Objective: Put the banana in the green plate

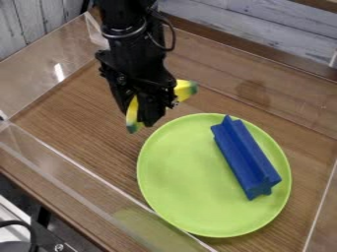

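Observation:
The yellow banana (134, 114) with greenish tips hangs in my black gripper (145, 103), whose fingers are shut on its middle; one end sticks out to the right (186, 91), the other points down to the left. It hovers just above the table by the upper-left rim of the green plate (184, 187). The plate lies flat at the lower right.
A blue ridged block (246, 156) lies on the right half of the plate. Clear plastic walls (53, 157) fence the wooden table along the left and front. A grey plank wall runs behind.

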`<state>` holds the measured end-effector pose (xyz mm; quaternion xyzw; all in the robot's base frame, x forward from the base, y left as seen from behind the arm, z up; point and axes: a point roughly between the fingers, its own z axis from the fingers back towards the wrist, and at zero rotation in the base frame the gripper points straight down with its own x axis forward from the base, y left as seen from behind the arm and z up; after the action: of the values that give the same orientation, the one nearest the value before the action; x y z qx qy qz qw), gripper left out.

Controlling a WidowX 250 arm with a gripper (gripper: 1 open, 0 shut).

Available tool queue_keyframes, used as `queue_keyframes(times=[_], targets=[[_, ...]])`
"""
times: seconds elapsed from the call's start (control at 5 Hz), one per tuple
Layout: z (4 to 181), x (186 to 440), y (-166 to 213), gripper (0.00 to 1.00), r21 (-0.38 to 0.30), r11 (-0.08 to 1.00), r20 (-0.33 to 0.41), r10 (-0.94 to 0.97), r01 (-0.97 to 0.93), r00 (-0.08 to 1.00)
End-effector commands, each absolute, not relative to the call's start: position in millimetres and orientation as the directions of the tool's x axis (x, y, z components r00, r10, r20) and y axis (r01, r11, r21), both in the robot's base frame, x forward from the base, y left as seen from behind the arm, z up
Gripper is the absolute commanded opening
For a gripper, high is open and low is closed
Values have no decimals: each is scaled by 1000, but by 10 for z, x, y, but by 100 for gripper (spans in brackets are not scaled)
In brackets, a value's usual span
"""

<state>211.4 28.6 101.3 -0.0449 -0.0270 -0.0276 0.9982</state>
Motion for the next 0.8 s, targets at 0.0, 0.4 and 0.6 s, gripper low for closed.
queue_keyframes(times=[0.0,0.4,0.6], targets=[[1097,2230,354,0,-75,996,105,-35,43,994],[1074,2232,295,0,-77,996,106,-40,48,994],[1075,2208,207,0,-80,995,104,-52,61,993]])
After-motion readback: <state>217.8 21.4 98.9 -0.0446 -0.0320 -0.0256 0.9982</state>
